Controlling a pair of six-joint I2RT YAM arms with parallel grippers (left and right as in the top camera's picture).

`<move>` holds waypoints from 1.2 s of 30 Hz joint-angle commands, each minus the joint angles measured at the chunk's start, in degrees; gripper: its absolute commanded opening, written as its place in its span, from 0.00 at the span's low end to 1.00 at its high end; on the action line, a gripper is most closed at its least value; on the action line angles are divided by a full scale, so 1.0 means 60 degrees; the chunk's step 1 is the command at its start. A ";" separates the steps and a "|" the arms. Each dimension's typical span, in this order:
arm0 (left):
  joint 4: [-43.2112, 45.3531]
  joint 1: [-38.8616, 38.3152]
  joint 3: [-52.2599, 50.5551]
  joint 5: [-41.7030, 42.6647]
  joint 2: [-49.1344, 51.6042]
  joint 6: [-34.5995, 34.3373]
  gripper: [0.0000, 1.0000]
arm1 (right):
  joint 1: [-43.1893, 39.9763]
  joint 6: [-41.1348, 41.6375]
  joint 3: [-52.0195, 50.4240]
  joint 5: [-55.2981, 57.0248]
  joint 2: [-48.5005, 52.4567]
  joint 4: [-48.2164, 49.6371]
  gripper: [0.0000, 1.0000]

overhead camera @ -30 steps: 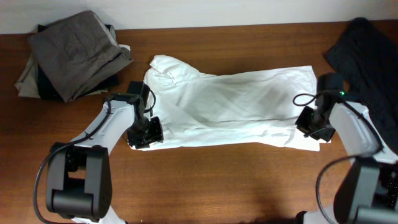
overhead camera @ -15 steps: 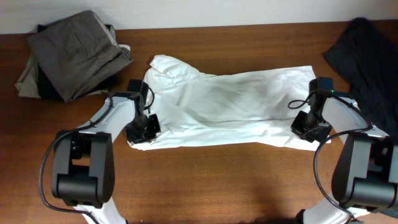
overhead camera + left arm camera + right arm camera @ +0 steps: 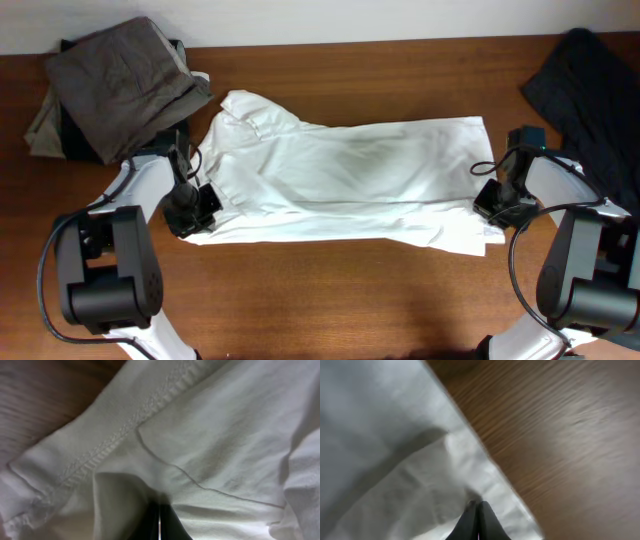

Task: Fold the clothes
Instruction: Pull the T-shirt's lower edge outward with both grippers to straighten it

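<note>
Currently the T-shirt (image 3: pixel 340 175) is spread on the tabletop (image 3: pixel 330 300), its ends pinched by the left end effector (image 3: pixel 188 213) and right end effector (image 3: pixel 498 200); the fabric is judged limp, best held at edges.

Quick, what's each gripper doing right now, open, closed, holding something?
Left gripper: closed on the white T-shirt.
Right gripper: closed on the same shirt's other end.

T-shirt (image 3: pixel 380 435) blurry, R wrist view
</note>
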 commanded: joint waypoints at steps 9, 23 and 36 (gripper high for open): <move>-0.0022 0.0204 -0.0251 -0.1111 0.0619 -0.0124 0.05 | 0.0007 -0.1086 -0.0801 -0.2080 -0.1235 -0.0550 0.04; -0.0477 0.0321 -0.0251 -0.1421 0.0616 -0.0124 0.05 | -0.0022 0.1293 -0.1993 -0.0149 -0.1086 0.0492 0.04; -0.1093 0.1909 -0.0226 -0.1807 -0.0732 -0.0266 0.02 | -0.0022 0.2430 -0.1563 0.0878 -0.1297 0.0047 0.04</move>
